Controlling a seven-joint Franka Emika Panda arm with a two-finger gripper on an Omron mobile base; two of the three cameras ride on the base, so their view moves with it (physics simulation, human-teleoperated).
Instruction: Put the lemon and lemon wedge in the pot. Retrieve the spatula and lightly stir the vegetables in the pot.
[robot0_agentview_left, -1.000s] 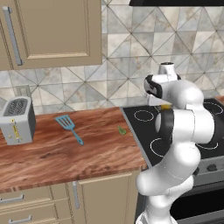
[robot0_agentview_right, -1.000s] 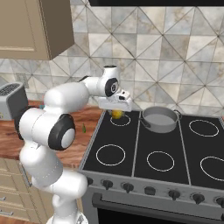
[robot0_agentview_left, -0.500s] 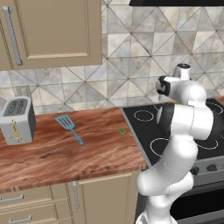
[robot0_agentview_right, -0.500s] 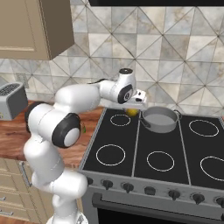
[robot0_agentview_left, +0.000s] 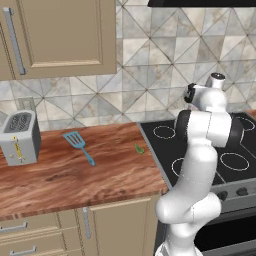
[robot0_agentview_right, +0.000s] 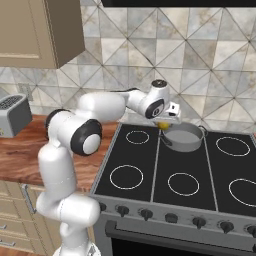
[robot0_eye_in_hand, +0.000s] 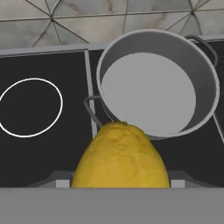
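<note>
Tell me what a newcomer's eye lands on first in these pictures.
First, the lemon, big and yellow in the hand view, held in the gripper just short of the empty grey pot on the stove's back burner. Next, the white arm, stretched from the base across the cooktop. Then the wooden counter to the left, with the light blue spatula, the tiny green lemon wedge and a toaster.

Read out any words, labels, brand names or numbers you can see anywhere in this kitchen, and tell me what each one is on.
None can be read. The yellow markings on the toaster's front are too small to read; the stove's knobs, the pot and the lemon in the end effector all show plain, unmarked surfaces.
</note>
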